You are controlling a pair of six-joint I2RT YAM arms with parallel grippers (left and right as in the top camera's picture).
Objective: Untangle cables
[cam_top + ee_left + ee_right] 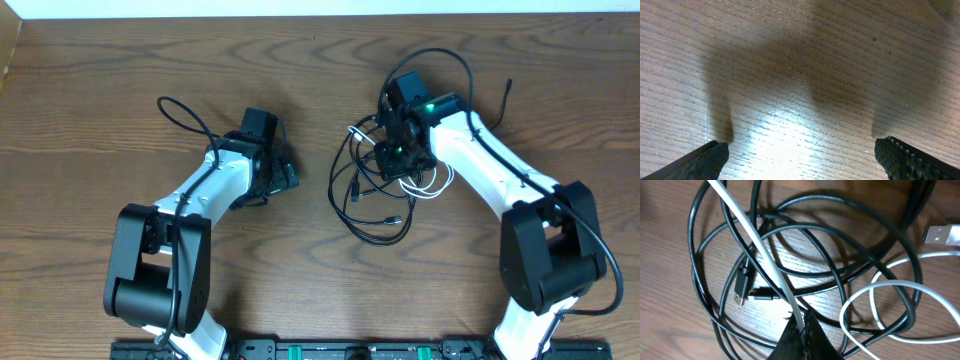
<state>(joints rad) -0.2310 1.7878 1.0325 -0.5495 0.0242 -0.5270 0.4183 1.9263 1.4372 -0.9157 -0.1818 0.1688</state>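
Black cables (692, 235) w/ 1 white cable (726, 196) on brown wood-grain table (100, 60); arms (205, 185) white & black.

Noted on the left arm (205, 190): white links, bulky black joint housings, and a thin black wire (185, 112) looped off its far side. The right arm (490, 165) has the same white-and-black build, its own black wire (612, 275), and a lit green light (430, 104). The left gripper (800, 160) has black fingers (912, 159) with ribbed faces. The right gripper (800, 337) has black, matt tips. The base rail (330, 350) is black with green marks.
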